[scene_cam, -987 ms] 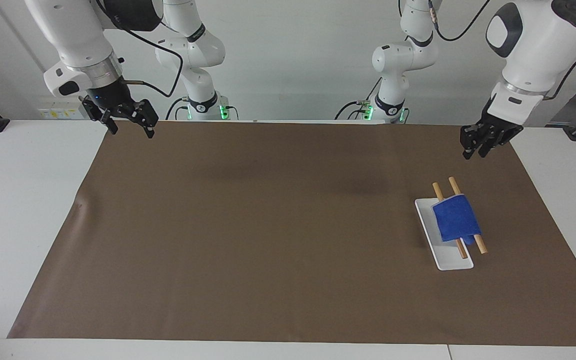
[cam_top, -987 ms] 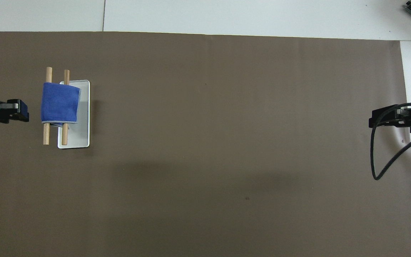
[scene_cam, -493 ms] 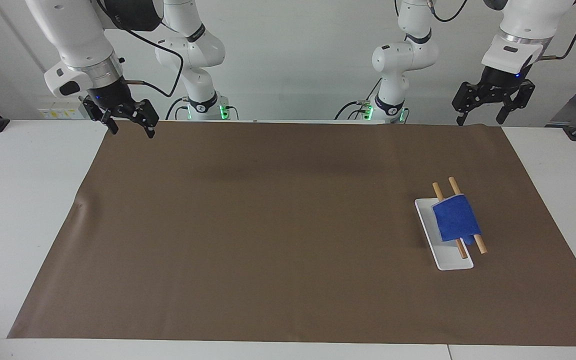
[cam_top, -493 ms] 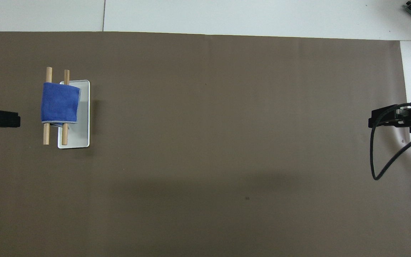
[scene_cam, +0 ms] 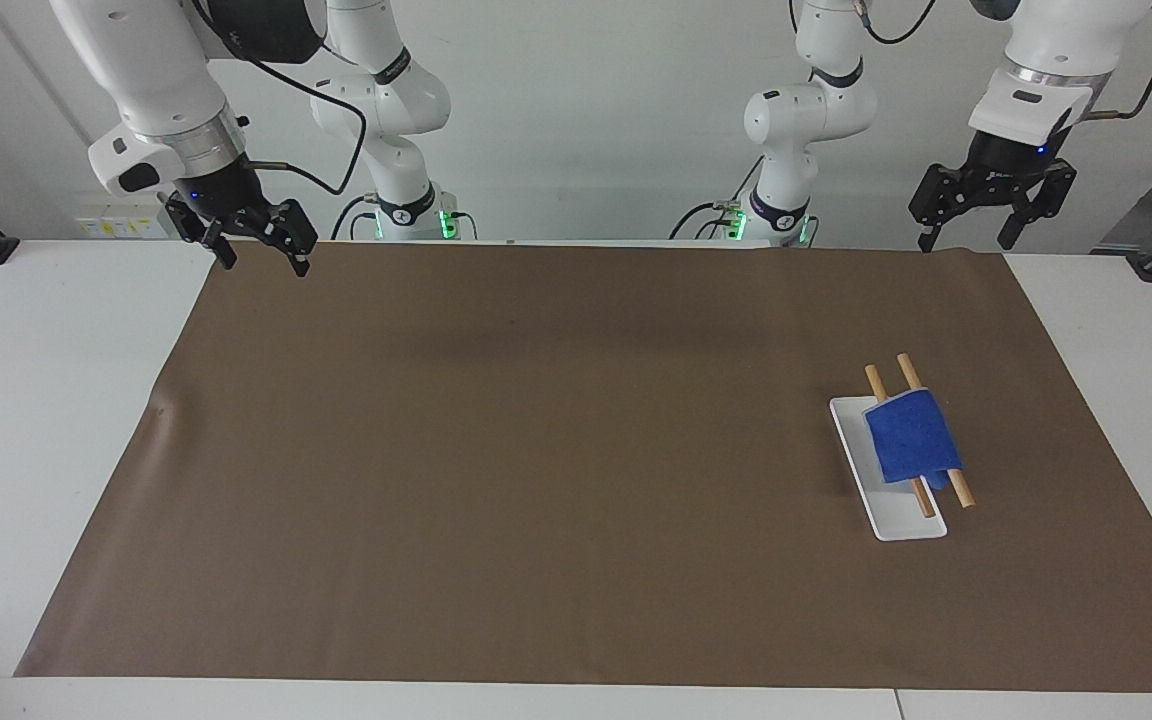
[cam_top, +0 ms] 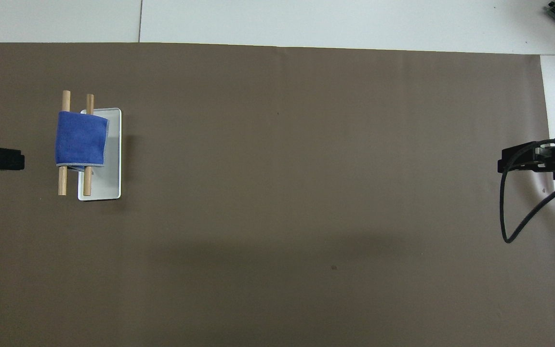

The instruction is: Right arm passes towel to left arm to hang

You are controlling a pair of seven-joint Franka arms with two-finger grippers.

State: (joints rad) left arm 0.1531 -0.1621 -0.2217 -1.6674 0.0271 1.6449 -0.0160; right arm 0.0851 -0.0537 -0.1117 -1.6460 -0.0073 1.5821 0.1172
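Brown mat is spread over the table. Towel is draped over two rods on a white tray, toward the left arm's end. Left gripper and right gripper are held raised with jaws spread, empty.

The left gripper hangs raised on a wrist that points down, its two fingers spread wide apart with nothing between them; the right gripper hangs raised likewise on a wrist that points straight down, fingers parted and nothing between them. Both arms wait, each at its own end.
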